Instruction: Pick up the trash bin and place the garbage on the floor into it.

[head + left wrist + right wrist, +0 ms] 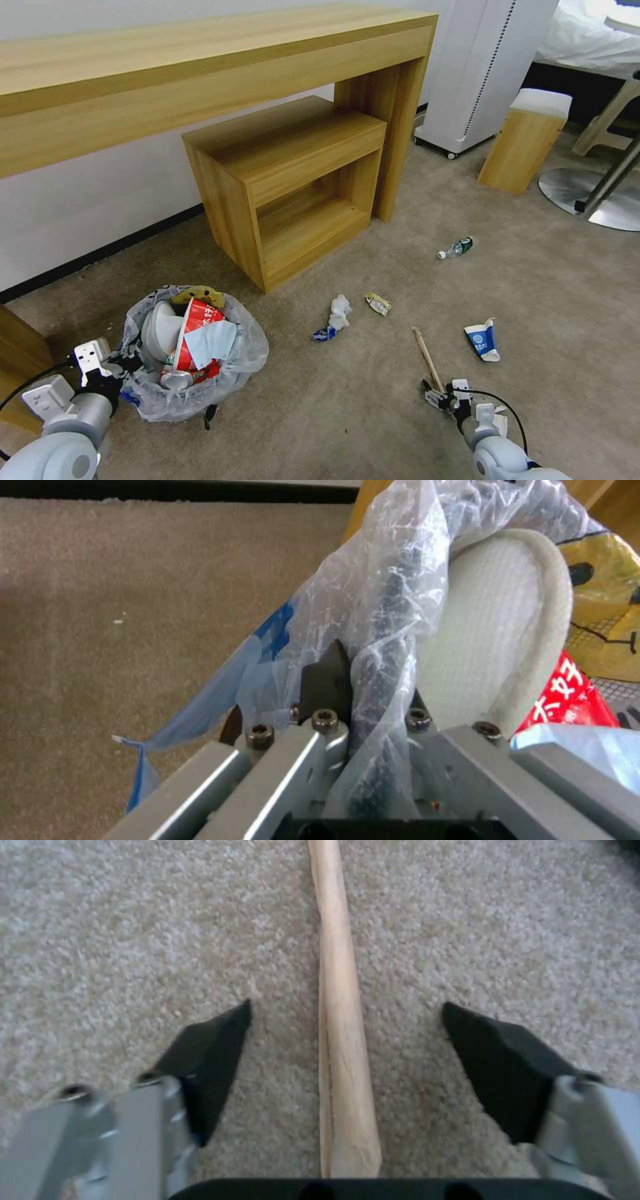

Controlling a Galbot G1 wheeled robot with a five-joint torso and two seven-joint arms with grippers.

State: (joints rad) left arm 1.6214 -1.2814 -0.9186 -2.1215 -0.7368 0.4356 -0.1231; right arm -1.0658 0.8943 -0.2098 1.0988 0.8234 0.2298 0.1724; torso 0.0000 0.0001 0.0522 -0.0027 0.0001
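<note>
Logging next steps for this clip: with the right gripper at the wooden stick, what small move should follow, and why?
Probably close the right gripper on the stick. Its fingers are open on either side of the stick, which lies centred between them on the floor. The left gripper is shut on the bin rim, so the bin is ready.

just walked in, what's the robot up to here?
It's clearing litter off the carpet. The left gripper is shut on the rim of the trash bin, which already holds a slipper, a red paper cup and a can. The right gripper is open, low over the carpet, straddling the wooden stick. A bottle, a carton and crumpled paper lie on the floor.
</note>
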